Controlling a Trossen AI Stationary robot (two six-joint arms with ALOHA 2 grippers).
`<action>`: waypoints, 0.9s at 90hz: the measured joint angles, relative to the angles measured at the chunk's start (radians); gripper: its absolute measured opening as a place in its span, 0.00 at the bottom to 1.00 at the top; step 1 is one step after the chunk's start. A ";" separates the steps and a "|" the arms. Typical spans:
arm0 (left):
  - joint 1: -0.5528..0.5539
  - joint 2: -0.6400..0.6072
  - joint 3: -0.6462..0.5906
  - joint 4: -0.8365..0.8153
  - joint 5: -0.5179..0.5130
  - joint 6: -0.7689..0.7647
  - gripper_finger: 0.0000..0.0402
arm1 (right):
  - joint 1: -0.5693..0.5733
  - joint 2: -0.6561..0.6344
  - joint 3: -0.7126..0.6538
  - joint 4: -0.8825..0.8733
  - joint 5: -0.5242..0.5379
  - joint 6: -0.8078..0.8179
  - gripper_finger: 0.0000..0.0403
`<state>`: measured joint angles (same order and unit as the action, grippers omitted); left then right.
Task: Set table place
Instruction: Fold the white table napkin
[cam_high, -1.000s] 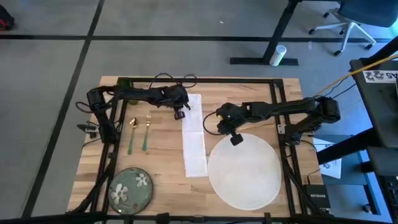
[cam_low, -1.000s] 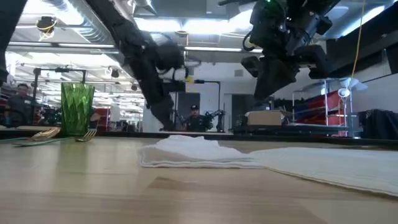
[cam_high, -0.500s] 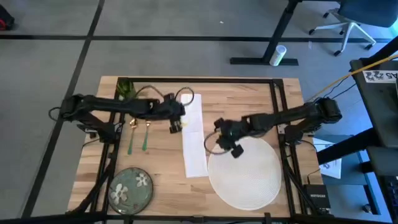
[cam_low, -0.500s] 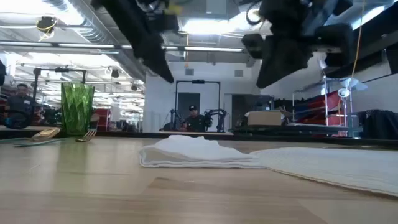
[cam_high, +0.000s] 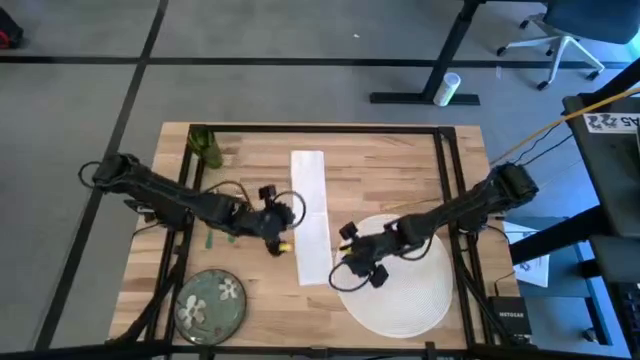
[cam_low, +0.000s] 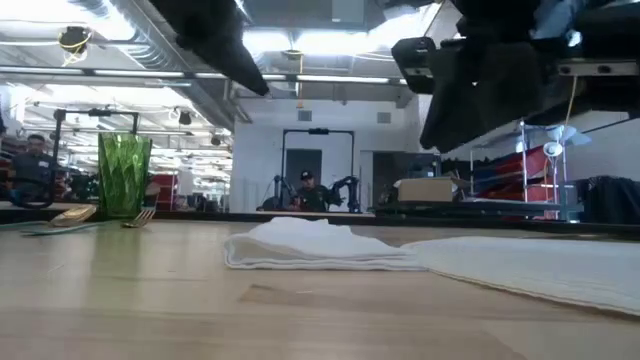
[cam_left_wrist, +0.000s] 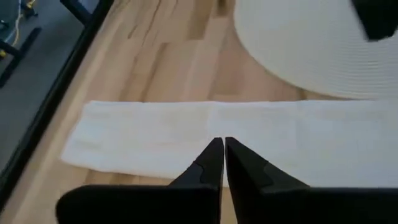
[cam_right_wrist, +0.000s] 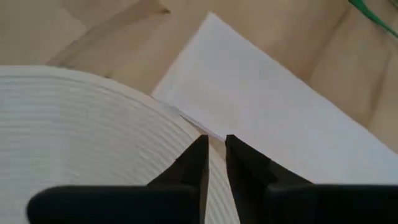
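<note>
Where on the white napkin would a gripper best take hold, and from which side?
Probably the napkin's long free edge on the left, coming from above. It lies flat as a long strip, and its other long edge meets the placemat near the right gripper. The left gripper sits by the free edge, fingers nearly together, so it would need to open first.

Little text is showing. In the high view, a white sheet (cam_high: 612, 121) on the dark bench at the right edge is carrying large upside-down characters, too cropped to read surely. A small black box (cam_high: 509, 320) at the table's right edge bears white lettering too small to read.
</note>
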<state>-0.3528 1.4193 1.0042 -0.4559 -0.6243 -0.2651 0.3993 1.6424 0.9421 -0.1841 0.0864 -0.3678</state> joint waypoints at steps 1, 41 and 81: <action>-0.008 0.000 0.000 -0.002 -0.007 -0.012 0.00 | 0.003 0.004 0.000 0.005 0.001 0.001 0.14; -0.173 0.000 0.001 -0.068 -0.076 -0.207 0.00 | 0.048 0.260 0.196 -0.009 -0.001 0.074 0.26; -0.196 0.000 0.001 -0.132 -0.076 -0.228 0.00 | 0.048 0.395 0.318 -0.088 -0.026 0.214 0.34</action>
<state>-0.5491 1.4193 1.0050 -0.5875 -0.6998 -0.4928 0.4477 2.0376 1.2598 -0.2718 0.0609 -0.1540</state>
